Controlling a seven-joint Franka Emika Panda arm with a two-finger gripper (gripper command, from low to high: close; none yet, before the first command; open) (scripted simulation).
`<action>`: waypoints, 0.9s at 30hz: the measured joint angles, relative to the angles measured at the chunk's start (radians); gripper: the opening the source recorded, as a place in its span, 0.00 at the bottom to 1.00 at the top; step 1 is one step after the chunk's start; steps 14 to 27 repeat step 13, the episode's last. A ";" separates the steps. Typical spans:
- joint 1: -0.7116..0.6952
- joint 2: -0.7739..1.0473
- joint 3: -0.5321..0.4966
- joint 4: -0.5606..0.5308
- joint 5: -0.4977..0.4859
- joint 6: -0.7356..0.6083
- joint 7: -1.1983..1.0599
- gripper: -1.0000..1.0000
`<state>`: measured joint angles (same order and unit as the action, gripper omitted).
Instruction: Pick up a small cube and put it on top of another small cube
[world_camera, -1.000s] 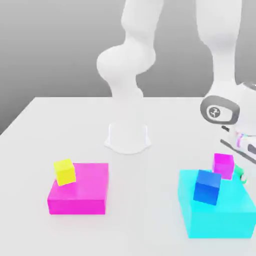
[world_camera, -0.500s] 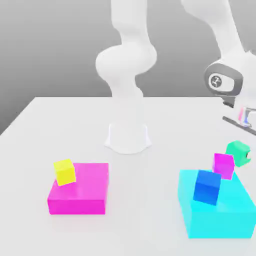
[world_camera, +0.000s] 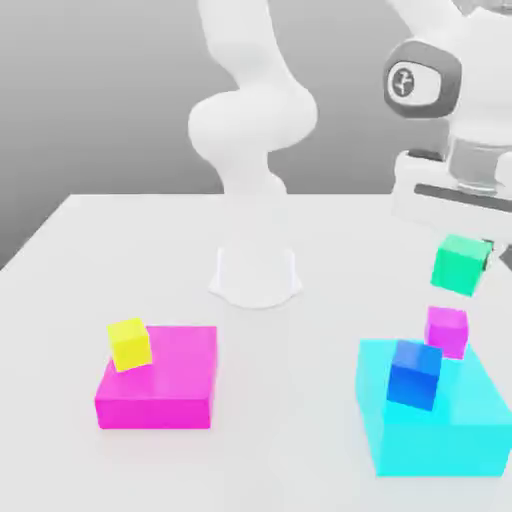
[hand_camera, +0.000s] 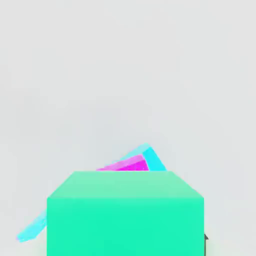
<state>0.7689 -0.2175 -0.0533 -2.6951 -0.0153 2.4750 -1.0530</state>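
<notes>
The gripper (world_camera: 468, 262) pinches the small teal-green cube (world_camera: 459, 264), held in the air. A small magenta cube (world_camera: 446, 331) sits almost directly below it. Best approach: centre over that cube, lower slowly, release only once the faces meet.

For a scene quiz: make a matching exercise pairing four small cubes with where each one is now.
Things:
1. teal-green cube
2. yellow cube
3. blue cube
4. small magenta cube

Places:
A. on the large cyan block
B. on the table behind the cyan block
C. on the large magenta block
D. held in the air by the pincer

Pairs: 1-D, 2-C, 3-A, 4-A
</notes>
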 joint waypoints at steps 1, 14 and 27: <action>0.001 0.030 -0.002 -0.010 -0.001 0.040 -0.001 0.00; -0.001 -0.060 -0.001 0.019 -0.005 -0.076 0.001 1.00; -0.001 -0.060 -0.001 0.019 -0.005 -0.076 0.001 1.00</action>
